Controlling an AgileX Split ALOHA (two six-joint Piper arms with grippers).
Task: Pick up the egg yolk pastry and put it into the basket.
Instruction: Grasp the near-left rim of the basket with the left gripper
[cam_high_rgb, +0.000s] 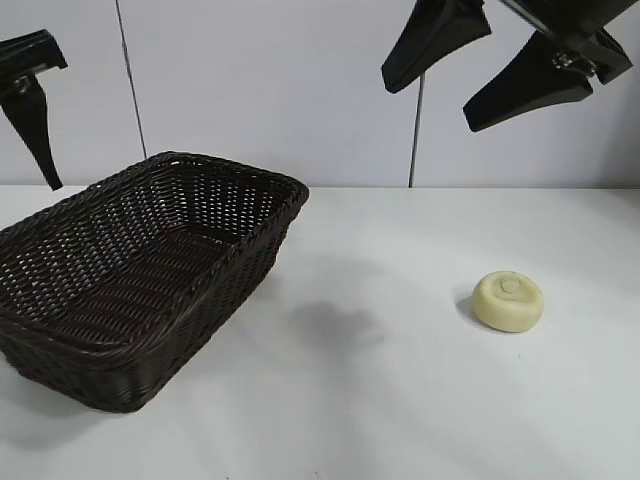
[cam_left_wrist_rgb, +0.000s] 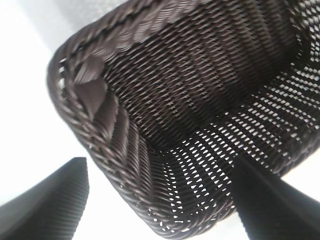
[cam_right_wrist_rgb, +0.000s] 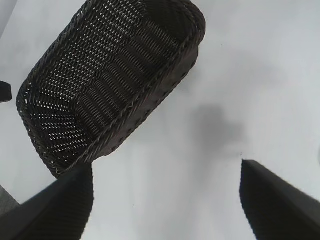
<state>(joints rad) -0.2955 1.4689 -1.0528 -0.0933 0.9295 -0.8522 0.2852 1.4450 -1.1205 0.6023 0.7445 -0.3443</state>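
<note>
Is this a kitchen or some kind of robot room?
Probably a robot test room, not a kitchen. A bare white table stands against plain white wall panels, with only a wicker basket and one small pastry on it, while black robot grippers hang above: left gripper, right gripper.

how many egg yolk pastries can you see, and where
1. The egg yolk pastry lies on the white table, right of the basket and apart from it. The basket looks empty; none seems hidden.
</note>
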